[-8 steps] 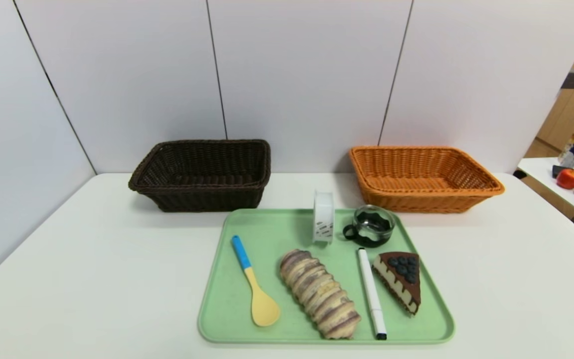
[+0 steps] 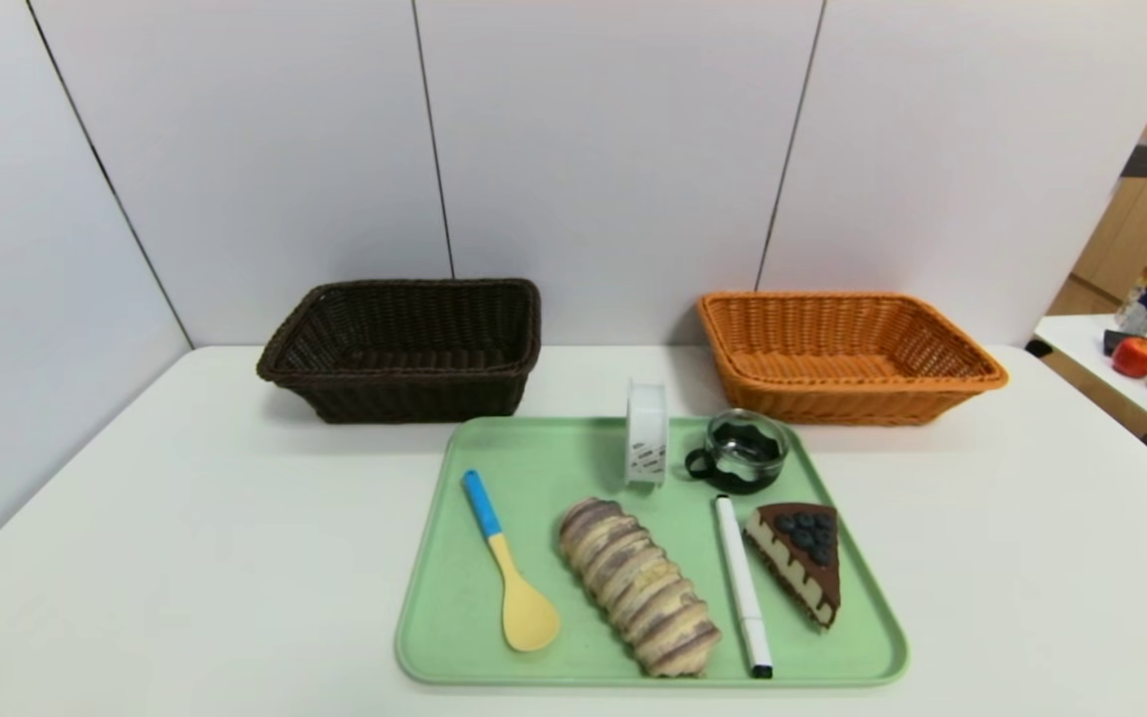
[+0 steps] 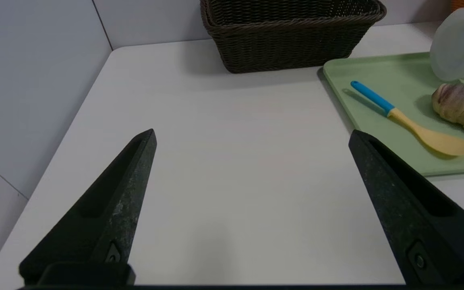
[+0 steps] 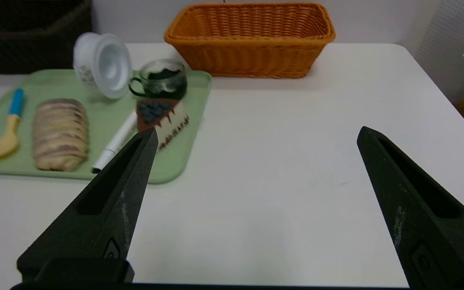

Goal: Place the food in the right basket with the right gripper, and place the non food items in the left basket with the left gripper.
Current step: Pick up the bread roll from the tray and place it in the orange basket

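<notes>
Food: a striped bread loaf [image 2: 639, 588] is lying in the middle of the green tray [image 2: 454, 637], and a blueberry chocolate cake slice [image 2: 801, 561] is lying near the tray's right edge.
Non-food: a blue-handled yellow spoon [image 2: 511, 566] is lying left of the loaf; a white marker [image 2: 743, 585] is lying between loaf and cake slice, just beside both; a white lidded tub [image 2: 646, 433] is resting on its side at the tray's back; a glass cup with a black handle [image 2: 741, 451] is standing just right of the tub.
Baskets: the dark brown basket [image 2: 404, 349] is sitting behind the tray to the left, the orange basket [image 2: 847, 356] to the right; both are showing nothing inside.
Left gripper [image 3: 252, 141]: hovering over bare table left of the tray, fingers spread fully, gripping nothing.
Right gripper [image 4: 256, 137]: hovering over bare table right of the tray, fingers spread fully, gripping nothing.
Progress: nothing is sorted yet; all six items are lying on the tray.
Risks: the marker is crowding the cake slice, so a wide right-hand reach is likely to nudge it or catch it along; the tub on its side is liable to roll when touched; the flat spoon is offering little to pinch.
</notes>
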